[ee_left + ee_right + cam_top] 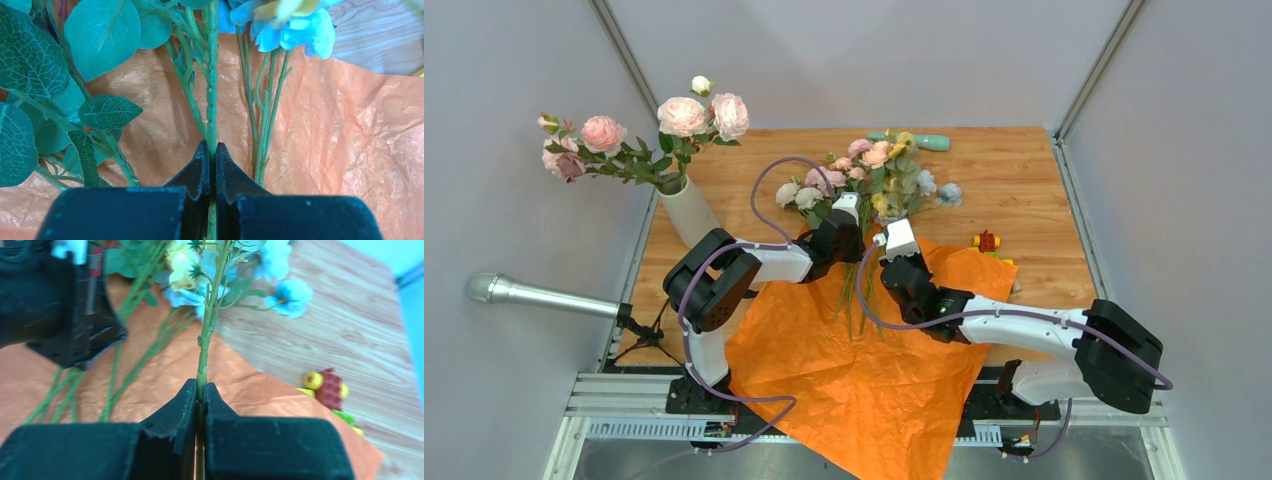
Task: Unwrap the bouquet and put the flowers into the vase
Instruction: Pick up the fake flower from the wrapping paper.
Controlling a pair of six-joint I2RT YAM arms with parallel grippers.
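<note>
**A:** From above, where does everything sit?

**B:** The vase [686, 212] stands at the far left of the worktop [1024, 180] with pink blooms in it. The other flowers [879, 170] lie on the opened orange paper [844, 390], heads toward the far edge. Both arms reach in among the stems.

**A:** And the left wrist view?

**B:** The left end effector [210, 150] is pressed together on one green stem [212, 100], low down, below the leaves. The neighbouring stems lie just beside it, outside the jaws.

**A:** The right wrist?

**B:** The right end effector [199, 387] is pinching a second stem [206, 340] in front of pale blue and yellow blooms.

**A:** So how should the lift go?

**B:** One stem at a time, I'd say. Raise the right one slowly and straight up so it combs free of the rest. Keep the left low as an anchor. Turn the stem upright before it reaches the vase mouth, which looks crowded.
</note>
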